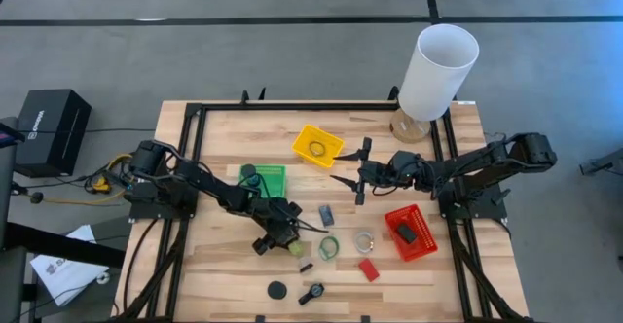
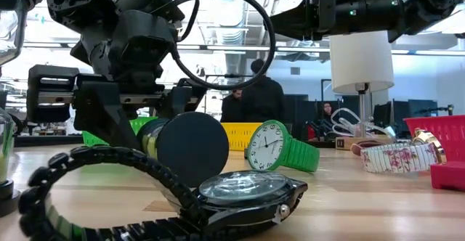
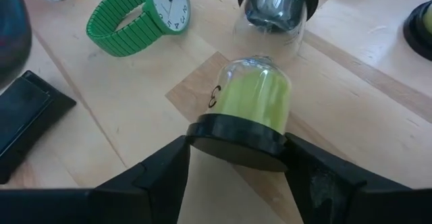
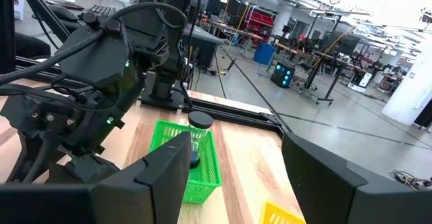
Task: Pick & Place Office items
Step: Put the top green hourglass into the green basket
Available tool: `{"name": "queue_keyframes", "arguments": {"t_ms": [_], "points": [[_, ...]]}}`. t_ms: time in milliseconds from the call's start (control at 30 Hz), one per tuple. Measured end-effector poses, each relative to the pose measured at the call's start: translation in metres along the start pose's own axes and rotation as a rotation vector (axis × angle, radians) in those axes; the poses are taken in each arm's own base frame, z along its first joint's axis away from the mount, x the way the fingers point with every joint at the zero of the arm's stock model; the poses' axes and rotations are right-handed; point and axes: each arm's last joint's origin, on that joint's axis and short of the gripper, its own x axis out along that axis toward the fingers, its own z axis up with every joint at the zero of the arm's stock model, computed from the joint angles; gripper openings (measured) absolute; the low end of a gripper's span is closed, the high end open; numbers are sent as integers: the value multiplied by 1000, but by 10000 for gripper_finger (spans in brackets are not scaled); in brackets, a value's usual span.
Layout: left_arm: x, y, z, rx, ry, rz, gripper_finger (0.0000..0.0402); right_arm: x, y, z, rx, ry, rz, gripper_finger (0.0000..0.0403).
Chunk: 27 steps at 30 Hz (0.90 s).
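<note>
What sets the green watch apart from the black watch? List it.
Strap: the green watch has a ribbed green band; the black watch has chunky black links.
Dial: the green watch's is white with dark numerals, the black watch's dark.
Place: the green watch lies mid-table, the black watch near the edge of the table.
Shared: both are round-faced wristwatches, ungripped; the left gripper is part open at a small jar.

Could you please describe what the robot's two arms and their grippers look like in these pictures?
Both arms are dark, nearly black, built of jointed segments with rounded housings. The left gripper and right gripper each end in two flat, angular black fingers. A black cable loops out from the arm on the left of the low view, and small green lights glow on the wrist housings. No lettering shows on them.
</note>
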Motion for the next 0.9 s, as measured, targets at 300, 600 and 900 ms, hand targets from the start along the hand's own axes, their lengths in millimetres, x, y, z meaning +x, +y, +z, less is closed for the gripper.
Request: {"name": "queue_keyframes", "arguments": {"t_ms": [300,600,900], "points": [[0,0,1,0,-5,3,146,0,0,0,0,0,0,224],[-2,2,0,-82,22,67,125,0,0,-2,-4,19,5,224],[-32,5,27,-169,-100,121,196,0,1,-2,-4,21,6,224]]}}
